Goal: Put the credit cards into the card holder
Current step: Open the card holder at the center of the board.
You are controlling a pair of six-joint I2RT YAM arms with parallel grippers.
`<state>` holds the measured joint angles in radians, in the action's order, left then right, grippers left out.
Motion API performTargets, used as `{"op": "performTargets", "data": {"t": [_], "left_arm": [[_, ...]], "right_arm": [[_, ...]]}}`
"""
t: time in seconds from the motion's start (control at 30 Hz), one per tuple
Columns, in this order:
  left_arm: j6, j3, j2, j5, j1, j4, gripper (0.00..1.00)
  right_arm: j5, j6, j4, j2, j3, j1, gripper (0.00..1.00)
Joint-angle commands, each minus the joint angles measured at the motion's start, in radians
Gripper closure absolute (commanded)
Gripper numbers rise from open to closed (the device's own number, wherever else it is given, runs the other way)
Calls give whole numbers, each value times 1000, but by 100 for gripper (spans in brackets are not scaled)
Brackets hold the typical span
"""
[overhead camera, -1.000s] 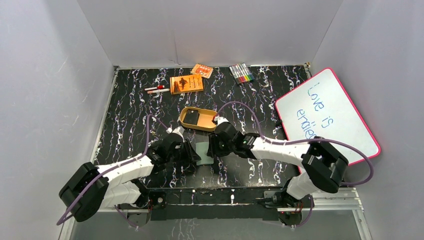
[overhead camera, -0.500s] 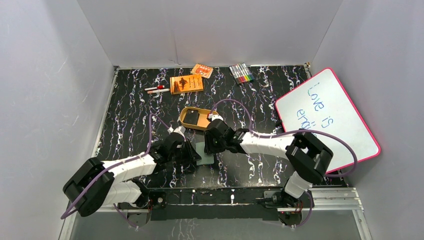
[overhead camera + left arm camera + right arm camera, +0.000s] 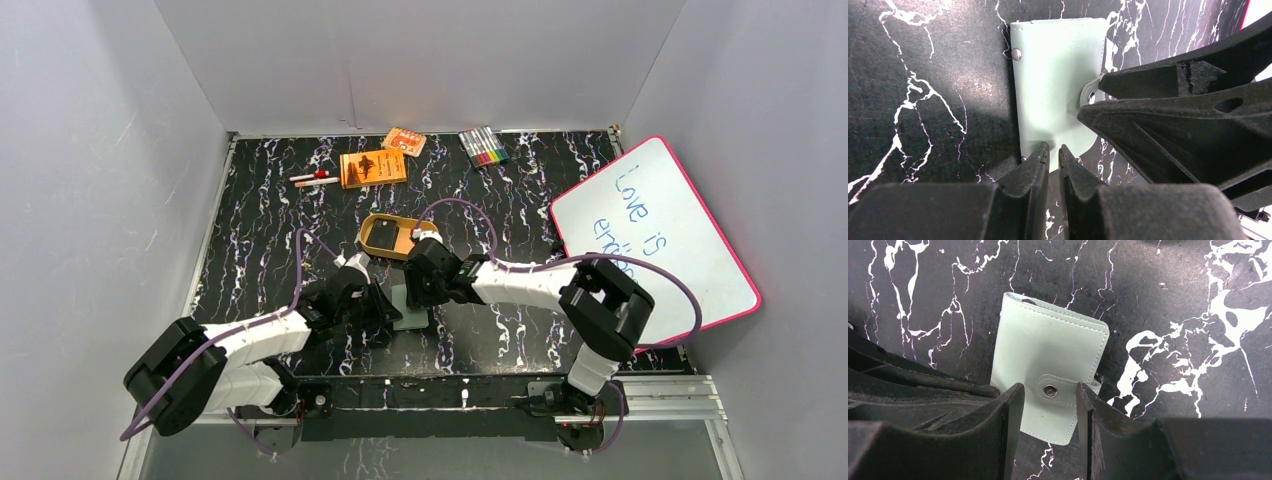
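Top external view: a black credit card (image 3: 384, 238) lies in a tan tray (image 3: 365, 240) at mid-table, just beyond the mint-green card holder (image 3: 411, 306). The card holder lies flat on the black marbled table (image 3: 260, 240), nearer my arms, with both claws on it.

My right claw (image 3: 1050, 405) stands about half open over it, one finger on each side of the snap strap (image 3: 1058, 390), gripping nothing. My left claw (image 3: 1053, 152) is at another edge of the holder. Its fingers are drawn almost together, with a sliver of the pale cover in the slit between them.

Along the far edge lie an orange booklet (image 3: 373, 168), a small orange packet (image 3: 404, 141) and a row of markers (image 3: 482, 146). Two pens (image 3: 314, 178) lie left of the booklet. A pink-framed whiteboard (image 3: 655, 230) leans at the right wall.
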<state>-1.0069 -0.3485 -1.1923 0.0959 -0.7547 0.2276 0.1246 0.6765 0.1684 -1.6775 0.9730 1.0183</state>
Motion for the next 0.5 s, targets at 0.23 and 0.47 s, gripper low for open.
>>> {"op": "performTargets", "data": {"t": [0.23, 0.47], "left_arm": [[5, 19, 36, 4, 0, -9, 89], [4, 22, 37, 4, -1, -7, 90]], "right_arm": [[79, -31, 109, -92, 78, 31, 49], [151, -50, 154, -126, 88, 56, 52]]}}
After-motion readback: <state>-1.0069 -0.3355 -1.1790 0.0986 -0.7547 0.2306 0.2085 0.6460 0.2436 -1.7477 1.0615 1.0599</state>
